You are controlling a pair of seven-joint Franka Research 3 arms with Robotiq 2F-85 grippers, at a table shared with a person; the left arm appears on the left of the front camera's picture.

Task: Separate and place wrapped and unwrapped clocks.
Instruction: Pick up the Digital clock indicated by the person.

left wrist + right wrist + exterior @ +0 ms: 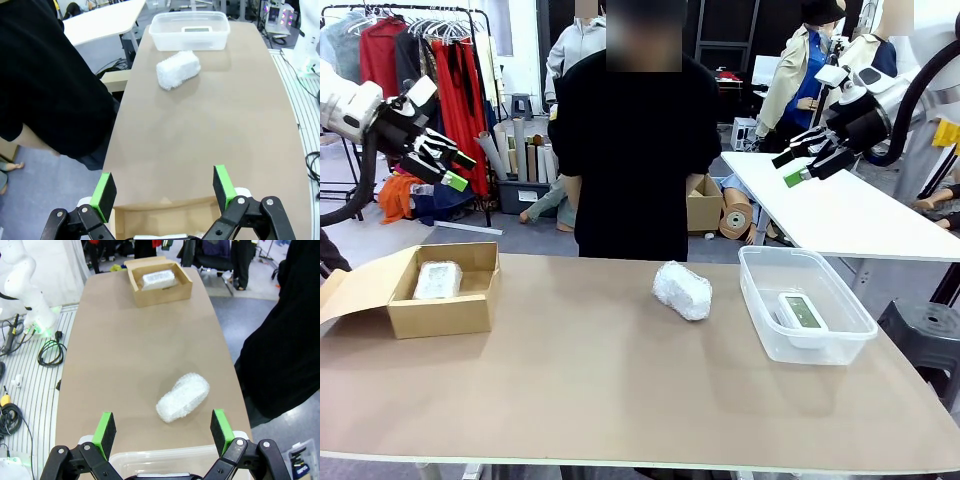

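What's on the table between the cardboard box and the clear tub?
One bubble-wrapped bundle, lying on the table nearer the clear tub than the cardboard box. The front view shows it.

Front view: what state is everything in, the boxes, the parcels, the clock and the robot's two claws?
Cardboard box: open, flat wrapped bundle inside.
Clear tub: lidless, bare clock inside.
Round wrapped bundle: lying loose on table.
Left gripper: open, empty, raised.
Right gripper: open, empty, raised.

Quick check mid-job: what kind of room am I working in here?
Probably a robot lab doubling as storage: a clothes rack behind the person, a cardboard box on the floor, loose cables beside the table.
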